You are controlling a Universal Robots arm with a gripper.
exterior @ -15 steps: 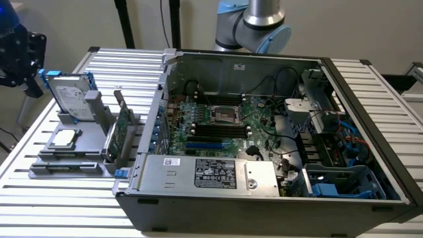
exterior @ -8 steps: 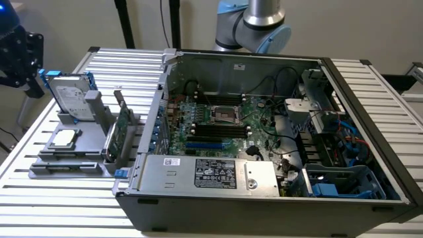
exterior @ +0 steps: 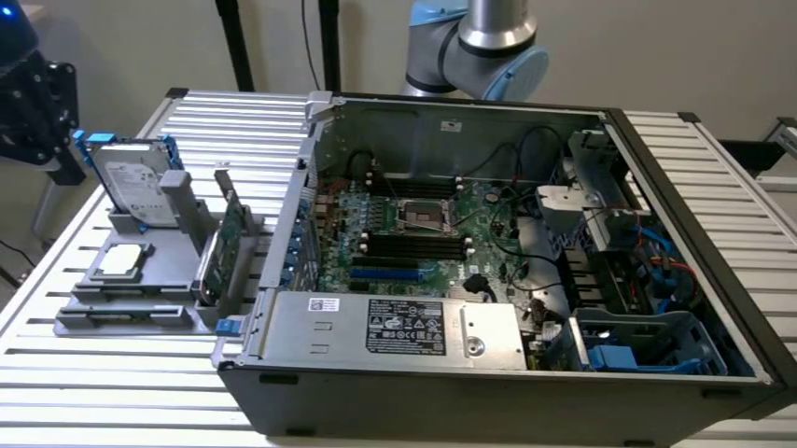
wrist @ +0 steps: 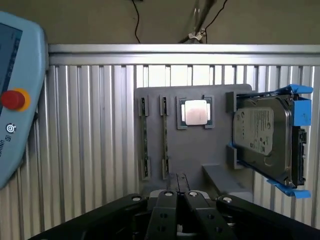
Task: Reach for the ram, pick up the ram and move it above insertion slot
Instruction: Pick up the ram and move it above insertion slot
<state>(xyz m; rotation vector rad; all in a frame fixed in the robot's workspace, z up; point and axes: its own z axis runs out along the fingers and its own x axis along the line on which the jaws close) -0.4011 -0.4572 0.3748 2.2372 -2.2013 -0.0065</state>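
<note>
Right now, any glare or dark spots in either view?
Wrist view: glare washes out the square chip on the gray holder; the claw sits dark in the foreground. Exterior view: table slats bright, computer case interior shaded toward the exterior view's right.

Ribbed metal table (exterior: 112, 373), matt grey plastic holder (wrist: 192, 150)

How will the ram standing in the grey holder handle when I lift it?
The ram looks like a thin, narrow board, so it is probably stiff and light. It stands on edge in the grey holder, so a sideways nudge may tilt it. Being so thin, it may crack if bent.
</note>
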